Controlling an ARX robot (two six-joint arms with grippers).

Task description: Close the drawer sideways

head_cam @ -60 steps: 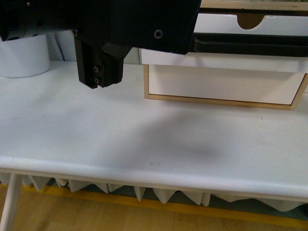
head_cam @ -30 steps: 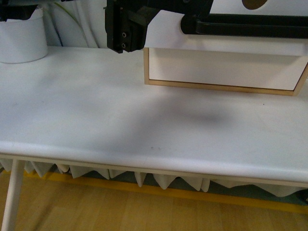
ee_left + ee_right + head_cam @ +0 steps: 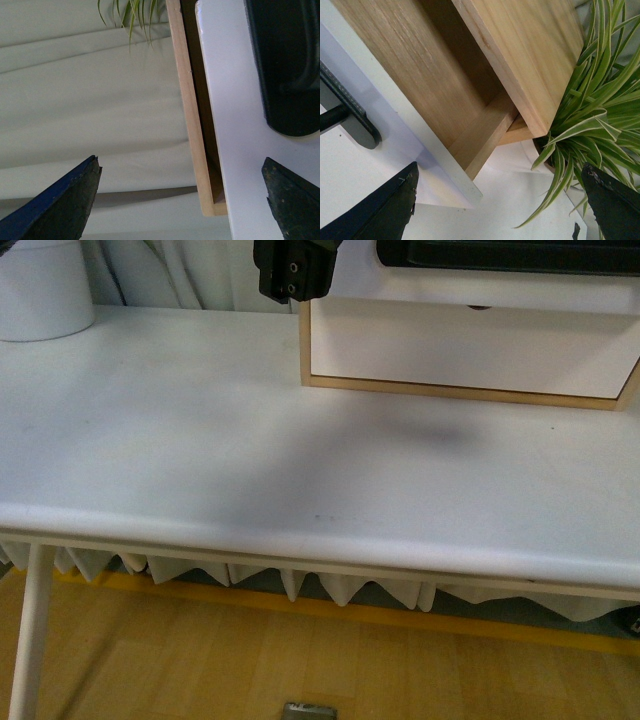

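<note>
The drawer (image 3: 520,290) has a white front and a long black bar handle (image 3: 500,254). It stands pulled out of the light-wood box (image 3: 460,390) at the back right of the table. My left gripper (image 3: 293,272) hangs at the box's left front corner. In the left wrist view my left gripper (image 3: 180,200) is open, with the drawer's front (image 3: 235,130) and handle (image 3: 285,65) ahead of it and nothing between its fingers. My right gripper (image 3: 500,205) is open and empty. It faces the drawer's bare wooden side (image 3: 415,70), white front (image 3: 445,170) and handle end (image 3: 350,115).
A plain white drawer (image 3: 470,345) with no handle sits below in the same box. A white cylinder (image 3: 40,290) stands at the back left of the white table (image 3: 250,470). A striped-leaf plant (image 3: 590,110) stands by the box's right side.
My left arm has moved up and to the right in the front view, towards the box's left corner. The box now shows higher in that view.
</note>
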